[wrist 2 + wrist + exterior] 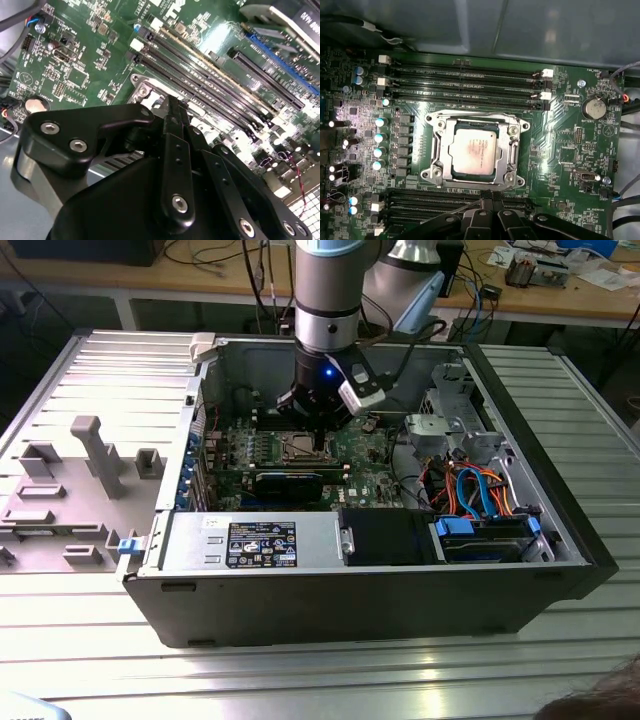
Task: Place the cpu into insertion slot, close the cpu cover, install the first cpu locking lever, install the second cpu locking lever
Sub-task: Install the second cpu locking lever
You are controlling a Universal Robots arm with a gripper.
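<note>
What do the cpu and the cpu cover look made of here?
The cpu has a dull silvery-grey top, probably matte metal, with faint reddish marks. The cpu cover around it looks like thin stamped metal, bright and reflective, catching glare along its edges in the first wrist view.

A big open computer case (560,530) sat on a metal table (300,670). Inside were orange and blue wires (478,490) and a round silver battery (593,107).
</note>
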